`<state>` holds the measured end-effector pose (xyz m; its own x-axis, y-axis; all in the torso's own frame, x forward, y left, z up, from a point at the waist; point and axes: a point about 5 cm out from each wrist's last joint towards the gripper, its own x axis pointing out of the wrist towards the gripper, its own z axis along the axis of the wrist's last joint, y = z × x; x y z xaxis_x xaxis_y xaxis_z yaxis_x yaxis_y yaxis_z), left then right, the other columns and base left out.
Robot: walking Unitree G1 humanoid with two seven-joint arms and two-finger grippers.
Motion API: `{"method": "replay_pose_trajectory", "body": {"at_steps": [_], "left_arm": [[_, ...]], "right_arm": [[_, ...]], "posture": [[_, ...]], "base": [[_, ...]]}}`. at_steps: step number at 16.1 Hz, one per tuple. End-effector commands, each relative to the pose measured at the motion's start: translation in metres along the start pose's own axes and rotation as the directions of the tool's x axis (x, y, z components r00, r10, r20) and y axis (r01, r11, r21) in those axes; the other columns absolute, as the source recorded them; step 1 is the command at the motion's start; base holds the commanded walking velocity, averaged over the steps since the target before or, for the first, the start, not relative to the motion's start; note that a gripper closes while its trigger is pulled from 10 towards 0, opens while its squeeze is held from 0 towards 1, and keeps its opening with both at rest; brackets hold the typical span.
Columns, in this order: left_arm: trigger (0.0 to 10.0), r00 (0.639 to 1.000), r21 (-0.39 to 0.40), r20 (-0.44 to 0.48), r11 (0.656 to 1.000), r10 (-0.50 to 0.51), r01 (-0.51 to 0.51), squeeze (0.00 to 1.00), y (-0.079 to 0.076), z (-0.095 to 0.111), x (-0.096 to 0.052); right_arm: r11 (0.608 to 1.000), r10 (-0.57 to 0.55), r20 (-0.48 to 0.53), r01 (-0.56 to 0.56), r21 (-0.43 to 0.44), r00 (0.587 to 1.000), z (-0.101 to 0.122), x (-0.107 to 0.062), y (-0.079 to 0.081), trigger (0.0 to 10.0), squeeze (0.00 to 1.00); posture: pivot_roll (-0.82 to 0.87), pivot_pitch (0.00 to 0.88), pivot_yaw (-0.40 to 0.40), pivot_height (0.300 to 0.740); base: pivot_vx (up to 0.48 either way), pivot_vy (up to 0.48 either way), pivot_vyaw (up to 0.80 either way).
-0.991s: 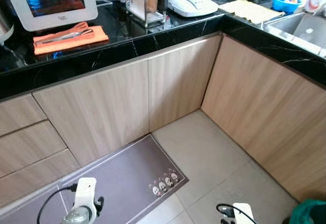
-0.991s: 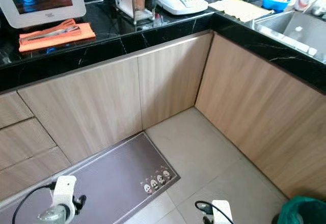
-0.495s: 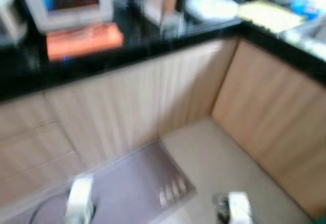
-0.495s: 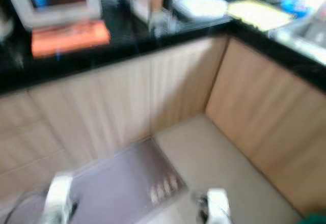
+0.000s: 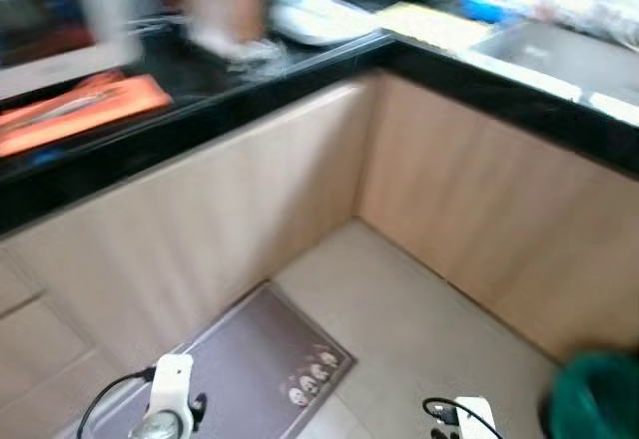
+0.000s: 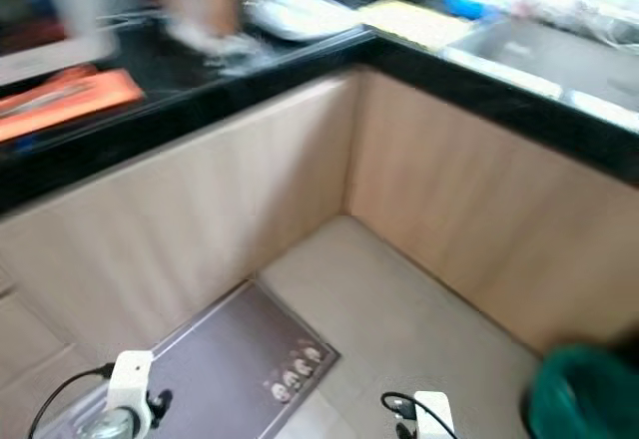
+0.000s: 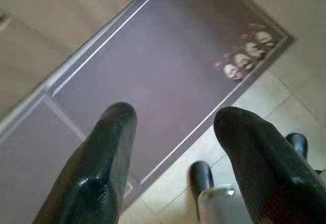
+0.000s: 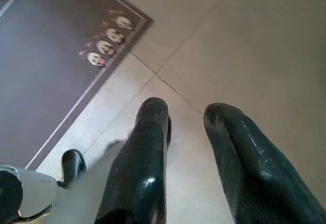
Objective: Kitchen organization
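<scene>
I face a kitchen corner with a black stone counter over pale wood cabinets; the head views are blurred. An orange cloth with utensils on it lies on the counter at the left, in front of a white microwave. Both arms hang low over the floor. My left gripper is open above a grey floor mat, nothing between its fingers. My right gripper is open above beige floor tiles, also holding nothing.
A steel sink sits in the right-hand counter, with a yellow cloth and a blue bowl beside it. A white appliance stands near the corner. A green bin stands on the floor at lower right.
The whole picture has shifted left and blurred, so the camera has turned to the right. The sink and green bin show more. Both arms hang as before.
</scene>
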<state>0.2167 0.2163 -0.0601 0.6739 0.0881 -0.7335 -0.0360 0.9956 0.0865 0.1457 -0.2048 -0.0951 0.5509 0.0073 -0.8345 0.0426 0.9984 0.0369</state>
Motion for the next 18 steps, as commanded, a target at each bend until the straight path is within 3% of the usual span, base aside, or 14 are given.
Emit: {"method": "replay_pose_trajectory", "body": {"at_steps": [1,4,5,8,11,13,18], "left_arm": [[10.0,1.000,0.019,0.004,1.000,-0.005,0.005,0.00,0.000,0.001,0.000],[10.0,1.000,0.064,0.016,0.998,-0.018,0.017,0.00,-0.004,0.002,0.000],[10.0,1.000,0.019,0.006,1.000,-0.006,0.006,0.00,-0.003,0.000,0.000],[10.0,1.000,0.084,0.005,0.996,-0.014,0.013,0.00,-0.005,0.000,0.000],[10.0,1.000,0.036,-0.006,0.999,0.004,-0.003,0.00,-0.004,-0.003,0.000],[10.0,1.000,0.064,-0.014,0.998,0.008,-0.007,0.00,-0.004,-0.005,-0.001],[10.0,1.000,0.034,-0.016,0.999,-0.005,0.006,0.00,-0.004,-0.009,-0.002]], "right_arm": [[1.000,-0.006,0.008,0.006,0.011,1.000,0.003,0.000,-0.002,10.0,0.00],[1.000,-0.005,0.010,0.005,0.008,1.000,0.004,0.001,-0.002,10.0,0.00],[1.000,-0.004,0.010,0.004,0.006,1.000,0.004,0.001,-0.001,10.0,0.00],[1.000,-0.007,0.012,0.007,0.002,1.000,0.005,0.001,-0.002,10.0,0.00],[1.000,-0.007,0.013,0.006,0.005,1.000,0.004,0.001,-0.002,10.0,0.00],[1.000,-0.019,0.014,0.019,0.000,1.000,0.004,0.000,-0.004,10.0,0.00],[0.998,-0.025,0.056,0.022,0.054,0.998,0.004,-0.001,-0.003,10.0,0.00]], "posture": [[0.09,0.000,-0.008,0.740],[0.09,0.000,-0.009,0.740],[0.09,0.000,-0.009,0.740],[0.08,0.000,-0.012,0.740],[0.08,0.000,-0.006,0.740],[0.09,0.000,-0.014,0.724],[0.06,0.000,-0.001,0.720]], "base": [[0.000,0.000,-0.54],[0.000,-0.160,-0.54],[0.000,0.000,-0.53],[0.000,-0.160,-0.51],[0.000,-0.160,-0.49],[0.000,0.000,-0.48],[0.000,0.000,-0.10]]}}
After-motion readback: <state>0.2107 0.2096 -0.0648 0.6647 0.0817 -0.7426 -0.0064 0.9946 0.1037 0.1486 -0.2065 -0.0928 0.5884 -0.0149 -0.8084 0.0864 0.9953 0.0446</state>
